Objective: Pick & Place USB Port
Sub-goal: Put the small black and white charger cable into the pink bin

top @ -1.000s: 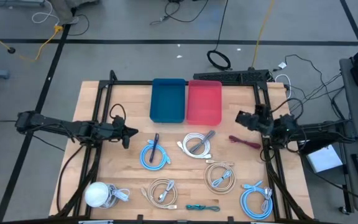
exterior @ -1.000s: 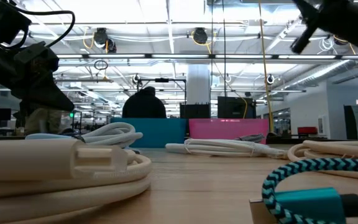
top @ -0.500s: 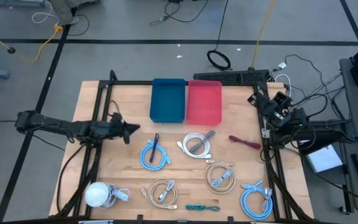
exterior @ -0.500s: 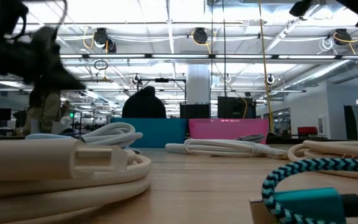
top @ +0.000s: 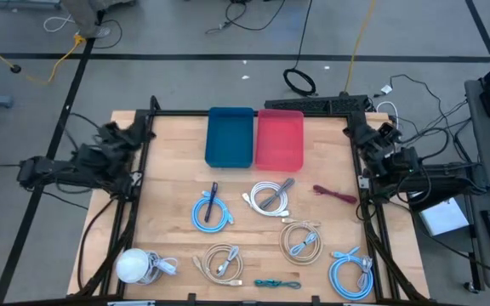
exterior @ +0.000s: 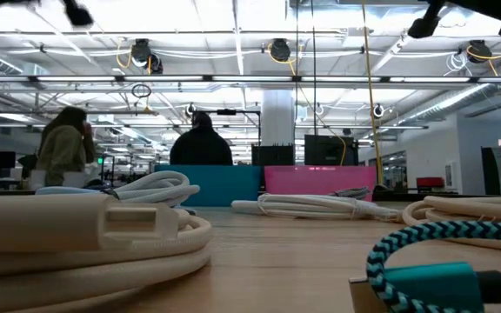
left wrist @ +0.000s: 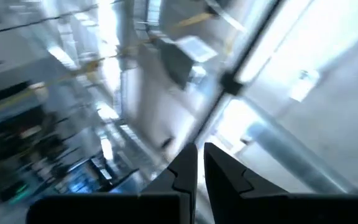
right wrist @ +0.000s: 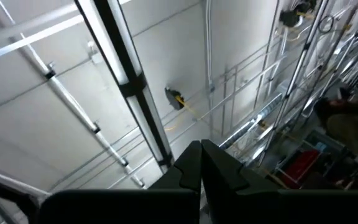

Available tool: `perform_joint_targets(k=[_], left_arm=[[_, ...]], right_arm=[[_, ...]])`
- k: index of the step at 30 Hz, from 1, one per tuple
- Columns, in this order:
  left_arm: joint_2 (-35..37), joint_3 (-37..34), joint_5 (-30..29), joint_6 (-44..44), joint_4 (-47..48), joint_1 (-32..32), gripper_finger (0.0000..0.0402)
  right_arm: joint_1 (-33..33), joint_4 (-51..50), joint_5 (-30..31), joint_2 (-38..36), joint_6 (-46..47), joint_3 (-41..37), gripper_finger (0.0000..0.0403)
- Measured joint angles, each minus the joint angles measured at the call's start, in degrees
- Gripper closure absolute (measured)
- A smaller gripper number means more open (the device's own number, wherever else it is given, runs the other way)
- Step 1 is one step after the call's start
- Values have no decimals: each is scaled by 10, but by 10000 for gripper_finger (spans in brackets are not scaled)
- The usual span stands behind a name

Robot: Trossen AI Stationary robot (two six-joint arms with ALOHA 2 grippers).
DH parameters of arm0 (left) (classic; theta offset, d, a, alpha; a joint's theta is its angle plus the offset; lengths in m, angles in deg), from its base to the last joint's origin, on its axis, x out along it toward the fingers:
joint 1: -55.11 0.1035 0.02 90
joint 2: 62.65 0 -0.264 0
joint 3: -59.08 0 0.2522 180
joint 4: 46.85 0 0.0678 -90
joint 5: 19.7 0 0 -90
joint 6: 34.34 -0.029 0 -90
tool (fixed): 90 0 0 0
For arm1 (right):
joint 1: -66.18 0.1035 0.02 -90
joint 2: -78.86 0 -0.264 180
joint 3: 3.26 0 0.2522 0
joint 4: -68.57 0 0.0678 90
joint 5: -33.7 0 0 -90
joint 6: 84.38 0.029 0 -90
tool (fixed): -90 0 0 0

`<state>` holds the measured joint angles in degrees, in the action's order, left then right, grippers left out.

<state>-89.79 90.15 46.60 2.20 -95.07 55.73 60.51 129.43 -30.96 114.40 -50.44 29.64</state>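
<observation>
Left to right, high view. The left tool (top: 107, 136) sits folded back over the surface's (top: 168, 255) left edge, near the far-left corner; its wrist camera looks up at the ceiling, and its fingers (left wrist: 185, 171) stand almost together with only a thin gap, holding nothing. This raised, withdrawn pose reads as a parked position, clear of the work.

Near the front-left corner lies a white round device with its cable (top: 139, 265). Toward the middle are a blue coiled cable (top: 211, 211), a beige coil (top: 220, 261) near the front edge, and a thin teal cable (top: 277, 283) at the front edge. At the far edge, a blue tray (top: 230, 136) and a pink tray (top: 280, 138) stand side by side, touching; they are probably the places to drop sorted items.

Right of centre lie a white coiled cable (top: 269, 196), a second beige coil (top: 300, 239), a dark red item (top: 334, 194) near the right edge, and a second blue coil (top: 351, 272) at the front-right corner. Which of these is the task's USB part cannot be told; none is in a tray, so the pick appears not yet begun.

The right tool (top: 366, 136) is likewise folded back at the right edge, near the far-right corner, its fingers (right wrist: 194, 163) closed together and empty.
</observation>
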Motion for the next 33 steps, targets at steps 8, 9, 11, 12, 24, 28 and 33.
perform_joint_targets(k=[8,9,11,12,24,28,33], left_arm=[[-81,245,138,-50,412,0,371],[-96,278,139,-44,490,1,371],[-129,343,126,-43,647,10,371],[-145,369,113,-45,713,15,371],[-239,489,40,-93,1024,80,371],[-255,489,106,-79,1082,80,371],[-303,489,93,54,1253,97,371]], right_arm=[[-4,-6,-66,33,-73,102,399],[-4,-33,-83,40,-83,128,399],[-4,-129,-128,57,-105,190,399],[-3,-195,-156,66,-120,223,399],[17,-988,-226,281,-213,512,399],[32,-1016,-232,346,-236,489,399],[44,-1006,-257,409,-271,445,399]])
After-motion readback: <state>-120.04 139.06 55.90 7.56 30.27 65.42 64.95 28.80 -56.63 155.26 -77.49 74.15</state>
